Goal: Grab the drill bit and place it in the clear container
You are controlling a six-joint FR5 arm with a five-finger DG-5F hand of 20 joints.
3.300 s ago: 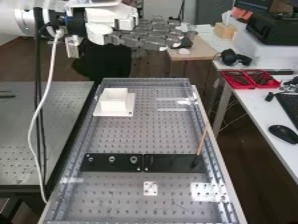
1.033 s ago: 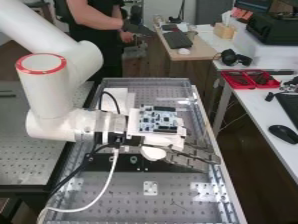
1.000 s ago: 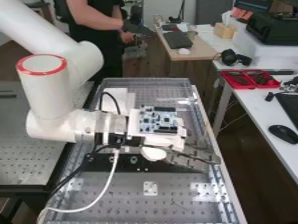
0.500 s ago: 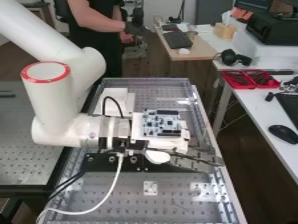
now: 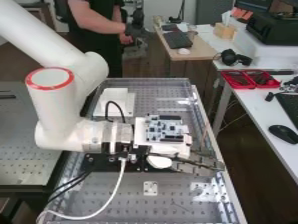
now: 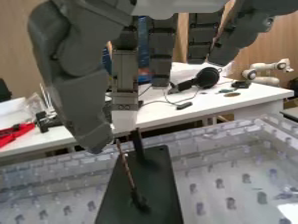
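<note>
And the robot hand (image 5: pixel 199 167) is held open over the tabletop (image 5: pixel 120 205), near its right edge in the high view. The fingers (image 6: pixel 161 52) are seen stretched out nearly straight, with the thumb (image 6: pixel 76 95) set apart from them, and nothing is gripped. Right by the thumb's tip, the drill bit (image 6: pixel 126 172) is seen standing at a tilt, its lower end down at the black plate (image 6: pixel 143 182); whether it is brushed by a fingertip cannot be told. The plate is laid crosswise on the tabletop, its far end partly covered by the hand in the high view. Toward the tabletop's far left corner, a white square box (image 5: pixel 116 102) is placed, well apart from the fingers.
</note>
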